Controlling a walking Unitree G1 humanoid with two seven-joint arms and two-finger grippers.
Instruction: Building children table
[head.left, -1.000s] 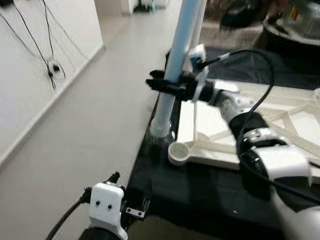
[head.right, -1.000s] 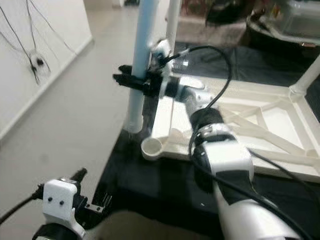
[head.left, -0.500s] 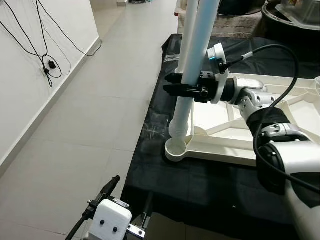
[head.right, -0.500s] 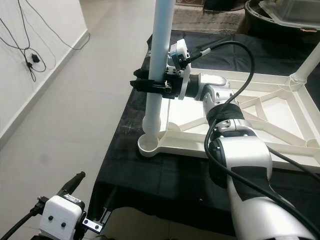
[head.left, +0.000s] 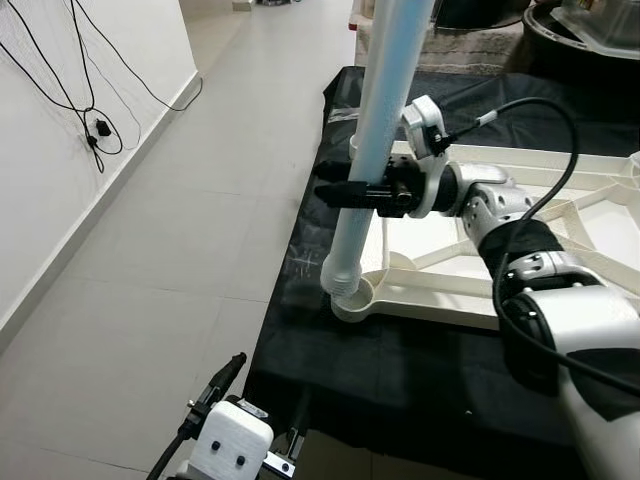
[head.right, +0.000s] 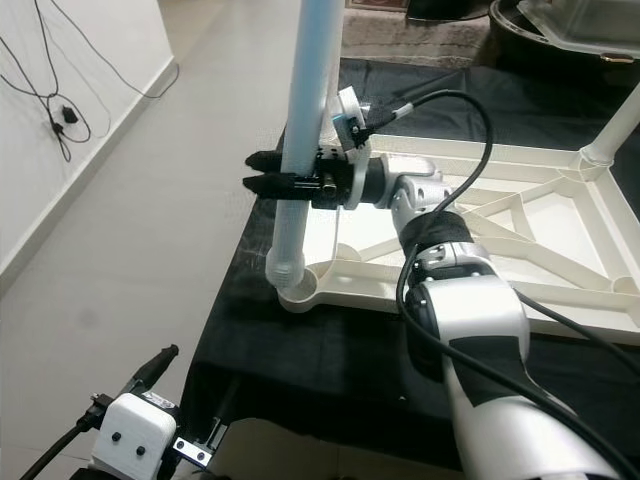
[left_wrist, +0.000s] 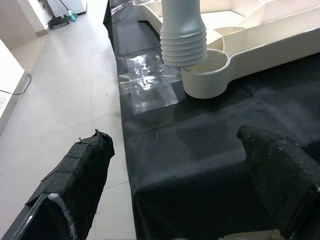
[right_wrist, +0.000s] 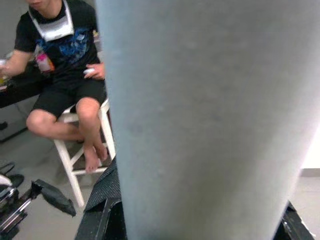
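The inverted white tabletop (head.left: 520, 290) of the children's table lies underside up on a black cloth (head.left: 400, 370) beside a pale tiled floor (head.left: 170, 260). At its near corner a round leg socket (left_wrist: 206, 75) opens upward like a shallow cup. A pale blue-white table leg (head.left: 372, 160) stands tilted over that corner, its ribbed threaded end (left_wrist: 183, 44) at the rim of the socket; the end seems to sit on or just above the rim rather than seated inside, though the views do not settle whether the two touch.

The right gripper (head.left: 345, 190) reaches in from the tabletop side, its two black fingers clamped across the leg's shaft about midway up the visible length. In the right wrist view the leg (right_wrist: 210, 125) spans nearly the whole frame, and beyond it a seated person (right_wrist: 65, 65) on a white stool (right_wrist: 75, 160) can be made out, cut off at the top edge.

The left gripper (left_wrist: 180, 200) hangs low near the cloth's front edge, its black fingers (left_wrist: 75, 175) spread wide apart and holding nothing.

The leg's upper end runs out of frame. A second leg (head.right: 615, 145) stands at the tabletop's far corner, also cropped. Dark cables (head.left: 90, 110) trail along the white wall.
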